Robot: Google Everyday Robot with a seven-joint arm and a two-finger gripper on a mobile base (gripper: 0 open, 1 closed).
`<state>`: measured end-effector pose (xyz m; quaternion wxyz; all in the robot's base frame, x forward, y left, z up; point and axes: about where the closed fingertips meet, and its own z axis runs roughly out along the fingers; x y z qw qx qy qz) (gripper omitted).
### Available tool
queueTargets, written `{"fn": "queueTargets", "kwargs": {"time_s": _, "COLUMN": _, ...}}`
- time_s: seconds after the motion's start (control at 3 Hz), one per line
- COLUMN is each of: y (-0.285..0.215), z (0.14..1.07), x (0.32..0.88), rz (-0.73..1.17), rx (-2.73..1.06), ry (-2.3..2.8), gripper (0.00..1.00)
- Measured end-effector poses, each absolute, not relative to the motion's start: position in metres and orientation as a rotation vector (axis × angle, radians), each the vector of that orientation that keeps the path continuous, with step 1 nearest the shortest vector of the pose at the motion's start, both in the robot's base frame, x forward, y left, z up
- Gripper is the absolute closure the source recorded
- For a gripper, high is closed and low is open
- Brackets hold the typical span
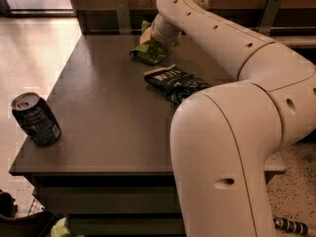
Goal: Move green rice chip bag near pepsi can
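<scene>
The green rice chip bag [148, 52] lies crumpled at the far middle of the dark table [108, 107]. My gripper [149, 36] is down at the bag, right over its top, mostly hidden behind my white arm's wrist. The pepsi can [35, 119] stands upright at the table's near left corner, far from the bag.
A dark blue snack bag [174, 82] with white lettering lies just in front of and right of the green bag. My large white arm [232, 132] covers the table's right side. A wooden wall with metal brackets [122, 14] runs behind the table.
</scene>
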<state>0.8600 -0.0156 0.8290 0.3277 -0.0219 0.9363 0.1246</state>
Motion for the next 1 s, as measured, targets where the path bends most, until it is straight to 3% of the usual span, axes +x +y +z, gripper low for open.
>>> {"fn": "queueTargets", "kwargs": {"time_s": 1.0, "y": -0.023, "z": 0.832, "x": 0.846, "rz": 0.307, "rx": -0.058, "ry": 2.44, "gripper": 1.0}}
